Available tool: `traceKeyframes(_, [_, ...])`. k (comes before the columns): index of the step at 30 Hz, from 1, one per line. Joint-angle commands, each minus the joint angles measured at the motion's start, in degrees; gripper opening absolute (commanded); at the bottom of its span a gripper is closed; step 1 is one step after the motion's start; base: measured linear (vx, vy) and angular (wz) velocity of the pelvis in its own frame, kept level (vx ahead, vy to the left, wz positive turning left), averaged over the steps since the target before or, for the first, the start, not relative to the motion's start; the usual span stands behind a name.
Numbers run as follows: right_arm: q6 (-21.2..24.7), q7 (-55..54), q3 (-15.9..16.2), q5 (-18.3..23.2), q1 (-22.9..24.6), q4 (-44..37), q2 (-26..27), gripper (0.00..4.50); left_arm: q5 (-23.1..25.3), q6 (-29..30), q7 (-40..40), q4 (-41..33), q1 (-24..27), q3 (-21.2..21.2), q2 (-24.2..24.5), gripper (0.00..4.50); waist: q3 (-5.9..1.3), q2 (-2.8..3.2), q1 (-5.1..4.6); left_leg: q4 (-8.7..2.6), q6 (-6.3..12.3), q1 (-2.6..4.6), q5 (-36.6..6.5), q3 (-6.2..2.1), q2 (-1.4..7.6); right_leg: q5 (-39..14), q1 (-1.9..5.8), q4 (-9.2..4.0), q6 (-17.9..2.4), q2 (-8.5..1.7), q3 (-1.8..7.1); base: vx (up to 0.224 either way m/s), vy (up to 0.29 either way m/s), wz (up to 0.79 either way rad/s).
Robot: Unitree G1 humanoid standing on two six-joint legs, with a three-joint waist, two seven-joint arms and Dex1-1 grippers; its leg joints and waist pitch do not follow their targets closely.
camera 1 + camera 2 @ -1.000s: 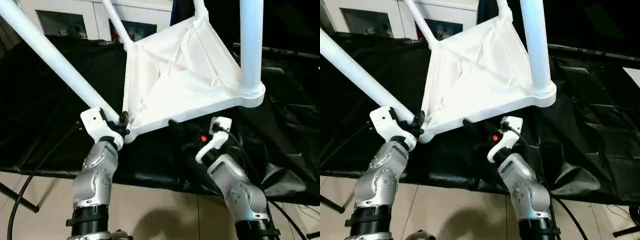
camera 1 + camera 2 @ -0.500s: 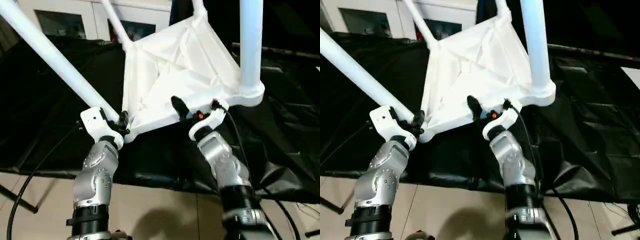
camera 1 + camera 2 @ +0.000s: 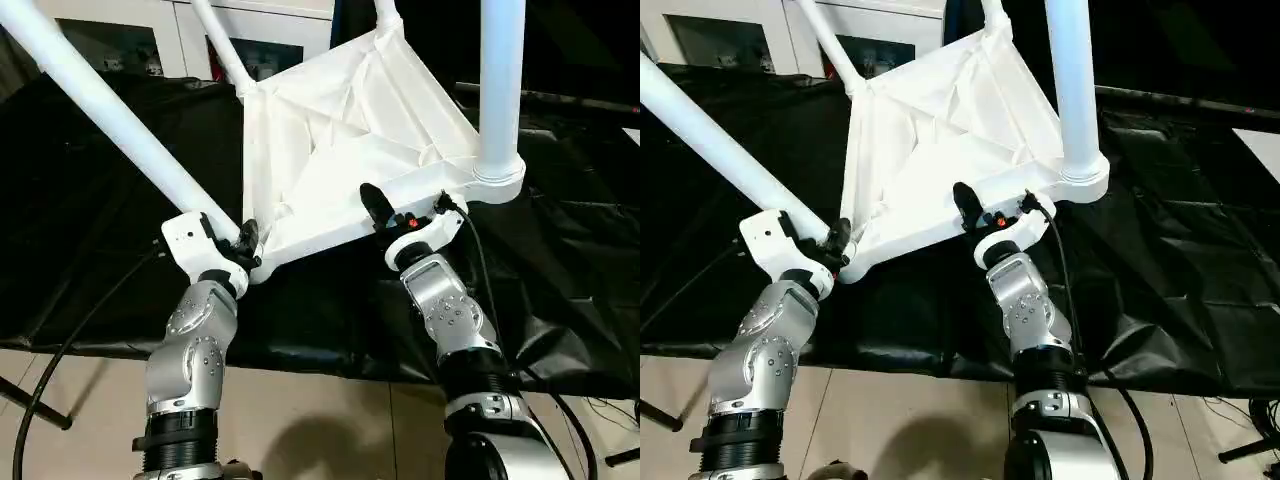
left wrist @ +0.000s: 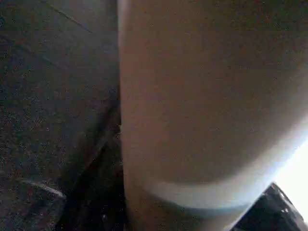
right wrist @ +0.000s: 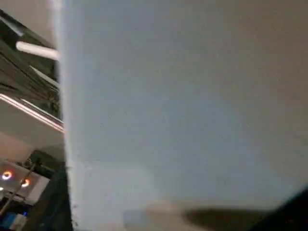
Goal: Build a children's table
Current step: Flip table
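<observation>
Our left claw (image 3: 243,243) pinches the leg in the upturned tabletop's near left corner socket to steady it above the black-draped desk (image 3: 90,200), while our right claw (image 3: 385,213) straddles the near rim, grip uncertain.

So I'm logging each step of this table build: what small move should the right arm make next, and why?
Probably close the right gripper fully on the near rim of the tabletop. It sits at that rim beside the leg in the near right corner socket, while the left gripper holds the leg at the near left corner. A second grip should steady the tilted table.
</observation>
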Motion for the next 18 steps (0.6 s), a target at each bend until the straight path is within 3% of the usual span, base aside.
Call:
traceKeyframes(1, [-1.2,-0.9,-2.0,-0.4,-1.8,1.4,0.9,2.93,-4.1,1.5,-1.6,-1.9,0.3,-1.0,-2.8,2.52,-4.15,-0.11,0.25,-3.51,3.72,0.81,-0.2,-2.05,4.53,4.5,2.95,-3.33,-9.8,-6.77,4.19,0.0,0.0,0.0])
traceKeyframes(3, [-1.5,-1.0,-2.1,-0.3,-1.8,1.4,0.9,2.83,-4.5,1.9,-2.1,-2.0,0.5,-0.9,-2.6,2.87,-4.18,-0.08,0.17,-3.49,3.65,0.88,-0.1,-2.05,4.56,4.9,2.91,-3.27,-9.9,-6.69,4.19,0.0,0.0,0.0])
traceKeyframes(6, [-2.1,-1.1,-1.9,-0.4,-1.9,1.1,0.8,2.54,-5.3,2.0,-2.9,-2.0,1.0,-0.2,-2.1,2.98,-4.28,0.03,0.36,-3.47,3.15,0.99,0.1,-1.98,4.55,5.5,2.84,-3.12,-10.7,-6.67,4.15,0.0,0.0,0.0])
traceKeyframes(8, [-2.5,-1.5,-2.1,-0.5,-2.0,1.2,0.6,2.43,-6.5,2.4,-3.1,-2.5,1.3,0.9,-2.0,3.23,-4.43,-0.2,0.29,-3.31,3.76,0.89,0.9,-2.0,4.55,7.6,2.94,-2.85,-10.7,-6.54,4.12,0.0,0.0,0.0])
traceKeyframes(10, [-3.8,-1.9,-2.7,-0.6,-2.5,1.7,0.2,2.38,-6.4,2.2,-3.3,-3.0,2.0,1.5,-1.0,3.33,-4.4,0.03,0.41,-3.17,4.84,0.67,1.7,-1.83,4.36,8.9,2.9,-2.79,-11.1,-6.65,4.1,0.0,0.0,0.0])
traceKeyframes(13, [-5.3,-2.6,-3.4,-1.1,-3.1,2.1,-0.8,2.28,-7.5,2.9,-4.2,-4.2,3.7,2.5,0.3,3.66,-4.34,0.06,0.41,-3.27,4.57,0.86,0.8,-1.92,4.61,6.9,2.83,-2.95,-10.7,-6.62,4.03,0.0,0.0,0.0])
traceKeyframes(18, [-5.9,-2.8,-4.1,-1.5,-3.6,2.1,-1.8,2.22,-8.9,2.5,-5.4,-5.4,6.0,4.1,2.0,3.76,-4.18,0.2,0.32,-3.47,3.14,0.96,-1.2,-1.91,4.7,4.2,2.69,-3.21,-10.1,-6.54,4.07,0.0,0.0,0.0])
